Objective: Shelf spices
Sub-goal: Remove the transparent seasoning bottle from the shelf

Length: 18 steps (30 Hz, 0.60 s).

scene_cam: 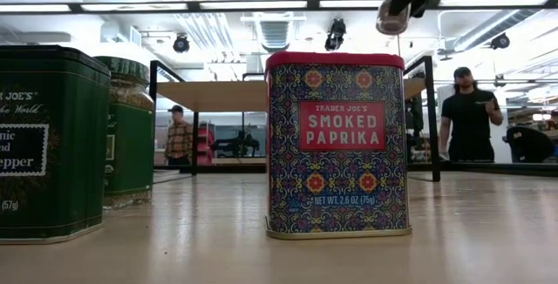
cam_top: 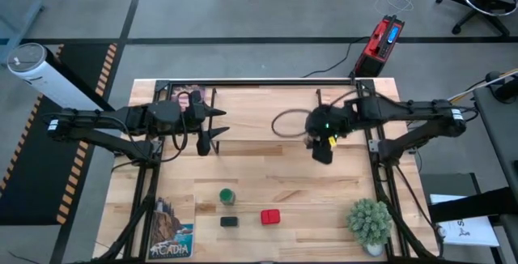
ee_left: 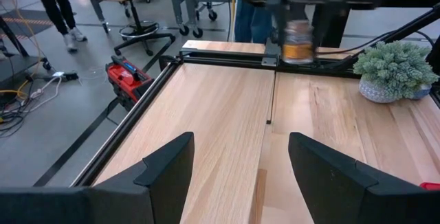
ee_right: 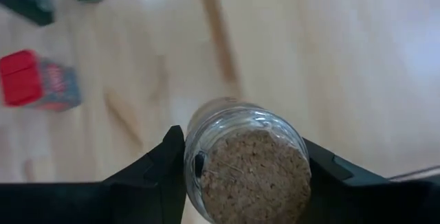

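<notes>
My right gripper (cam_top: 322,149) hangs by the shelf's front edge, right of its middle, shut on the tiny round jar (ee_right: 247,162) with a cork stopper. The left wrist view also shows this jar (ee_left: 299,40) held high, as does the low view (scene_cam: 392,18). My left gripper (cam_top: 212,139) is open above the shelf's left part and holds nothing. The green-lidded jar (cam_top: 227,195), the dark olive tin (cam_top: 229,222) and the red tin (cam_top: 270,216) stand on their bases on the tabletop near its near edge. The low view shows the red tin (scene_cam: 338,145) close up. My right gripper pinches the tiny jar between its two fingers, by the glass sides just below the cork stopper (ee_right: 256,172). The fingers (ee_right: 155,169) come from above, pointing down. The jar is lifted clear and hangs below them, roughly upright, with nothing under it but the wood.
A potted plant (cam_top: 370,222) stands at the table's near right corner. A picture book (cam_top: 171,230) lies at the near left, another (cam_top: 188,98) at the far left. Black frame rails (cam_top: 267,83) edge the shelf. People (scene_cam: 471,114) stand in the room behind the table.
</notes>
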Each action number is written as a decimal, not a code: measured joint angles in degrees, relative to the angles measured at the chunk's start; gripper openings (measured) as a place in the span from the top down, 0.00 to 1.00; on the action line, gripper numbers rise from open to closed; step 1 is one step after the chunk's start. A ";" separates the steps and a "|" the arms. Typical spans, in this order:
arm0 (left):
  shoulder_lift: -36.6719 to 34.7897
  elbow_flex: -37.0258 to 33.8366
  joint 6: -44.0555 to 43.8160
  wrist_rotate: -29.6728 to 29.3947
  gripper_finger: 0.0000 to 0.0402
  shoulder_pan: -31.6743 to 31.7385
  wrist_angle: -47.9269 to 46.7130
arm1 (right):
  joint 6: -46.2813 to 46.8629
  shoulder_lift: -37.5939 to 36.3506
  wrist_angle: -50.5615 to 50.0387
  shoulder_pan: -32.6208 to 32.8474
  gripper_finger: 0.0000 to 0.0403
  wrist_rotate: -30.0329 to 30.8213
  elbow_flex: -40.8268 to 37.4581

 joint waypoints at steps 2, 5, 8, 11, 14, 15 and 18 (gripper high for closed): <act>-0.01 0.00 0.00 0.00 0.44 0.00 -0.02 | 1.95 0.57 0.08 2.85 0.56 -0.04 0.00; 0.00 0.00 0.00 -0.02 0.44 0.00 -0.03 | 5.44 1.53 0.43 7.56 0.57 0.21 0.00; -0.01 0.00 0.00 -0.04 0.44 0.00 -0.02 | 9.01 2.85 2.34 12.47 0.58 0.43 0.00; 0.00 0.00 0.00 -0.07 0.44 0.00 -0.05 | 12.18 4.48 5.92 17.22 0.57 0.66 0.00; 0.01 0.00 0.00 -0.09 0.44 0.00 -0.23 | 15.34 6.52 9.39 21.55 0.56 0.71 0.00; 0.01 0.00 0.00 -0.11 0.44 0.00 -0.44 | 16.29 7.25 10.27 22.92 0.57 0.82 0.00; -0.01 0.00 -0.03 -0.12 0.44 0.00 -0.90 | 18.95 9.71 11.90 26.92 0.58 2.17 0.00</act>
